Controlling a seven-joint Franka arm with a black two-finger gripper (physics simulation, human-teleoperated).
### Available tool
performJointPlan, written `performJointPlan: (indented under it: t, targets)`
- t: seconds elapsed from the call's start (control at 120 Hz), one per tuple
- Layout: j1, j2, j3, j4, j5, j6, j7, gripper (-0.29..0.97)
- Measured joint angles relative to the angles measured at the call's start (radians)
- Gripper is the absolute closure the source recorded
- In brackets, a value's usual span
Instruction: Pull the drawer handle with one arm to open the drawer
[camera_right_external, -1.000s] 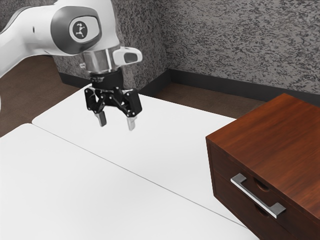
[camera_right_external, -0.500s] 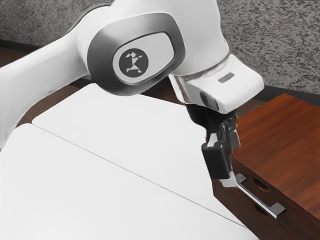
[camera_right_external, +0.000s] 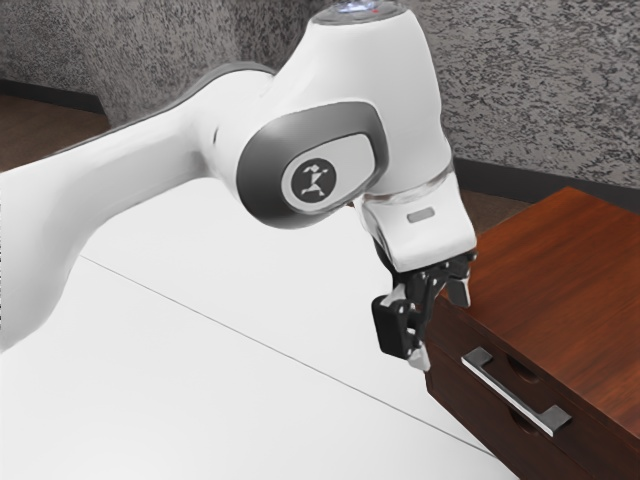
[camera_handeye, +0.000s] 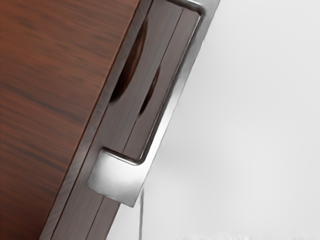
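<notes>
A dark wooden cabinet (camera_right_external: 560, 270) stands at the exterior view's right on the white table (camera_right_external: 200, 380). Its drawer front (camera_right_external: 480, 410) sits flush with the cabinet body, and a silver bar handle (camera_right_external: 515, 390) runs across it. My gripper (camera_right_external: 428, 325) hangs at the cabinet's near front corner, up and to the left of the handle's near end, with its fingers apart and nothing between them. In the wrist view the handle (camera_handeye: 167, 95) lies close below the hand, its near bracket (camera_handeye: 117, 175) large, beside the drawer front (camera_handeye: 142, 115).
A seam (camera_right_external: 250, 340) crosses the white table diagonally. Open tabletop lies to the exterior view's left and front of the cabinet. A speckled grey wall (camera_right_external: 540, 80) and dark baseboard stand behind.
My arm has swung from the table's far left over to the cabinet. In the last half second the gripper has drawn slightly back from the handle's near end to the cabinet corner.
</notes>
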Motion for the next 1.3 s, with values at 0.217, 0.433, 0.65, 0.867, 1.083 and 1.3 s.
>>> performJointPlan:
  t: [0.217, 0.433, 0.65, 0.867, 1.083, 1.3]
  targets:
    - [-0.001, -0.028, -0.016, -0.023, 0.005, 0.031, 0.106, 0.0]
    - [-0.007, -0.06, -0.052, -0.057, 0.004, 0.032, 0.172, 0.0]
    - [-0.016, -0.128, -0.058, -0.175, -0.001, 0.084, 0.215, 0.0]
    - [-0.025, -0.153, -0.073, -0.241, -0.012, 0.18, 0.245, 0.0]
    - [-0.021, -0.154, -0.073, -0.279, -0.021, 0.252, 0.266, 0.0]
    - [0.0, -0.158, -0.072, -0.313, -0.026, 0.295, 0.282, 0.0]
